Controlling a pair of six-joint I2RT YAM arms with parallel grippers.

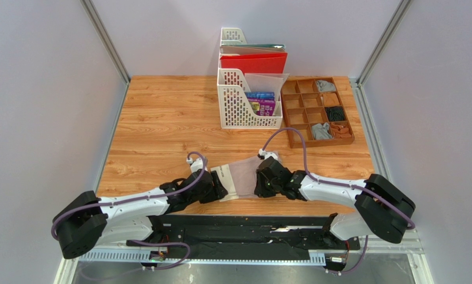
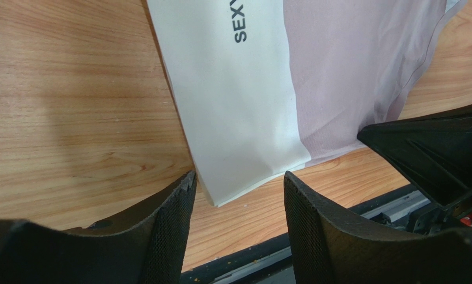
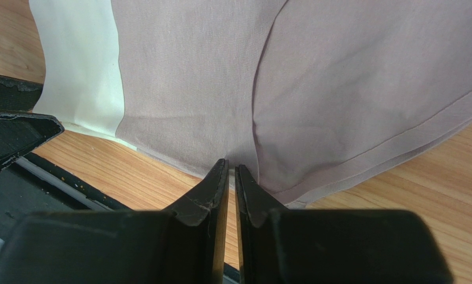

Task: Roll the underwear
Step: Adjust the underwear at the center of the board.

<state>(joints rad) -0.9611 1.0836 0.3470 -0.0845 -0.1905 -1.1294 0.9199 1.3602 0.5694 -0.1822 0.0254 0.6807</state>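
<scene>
Now the left fingers [image 2: 172, 232] are standing open at the cream corner of the underwear [image 2: 339, 77]. The right fingers [image 3: 210, 192] are pinching its pink hem.

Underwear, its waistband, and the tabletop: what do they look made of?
Underwear: thin matte pinkish-beige cloth, likely a fine knit; soft creases, stitched hem. Waistband: cream, smoother and denser, dark printed lettering; probably elastic. Tabletop: wood grain with slight sheen; solid wood or laminate, cannot tell.
</scene>
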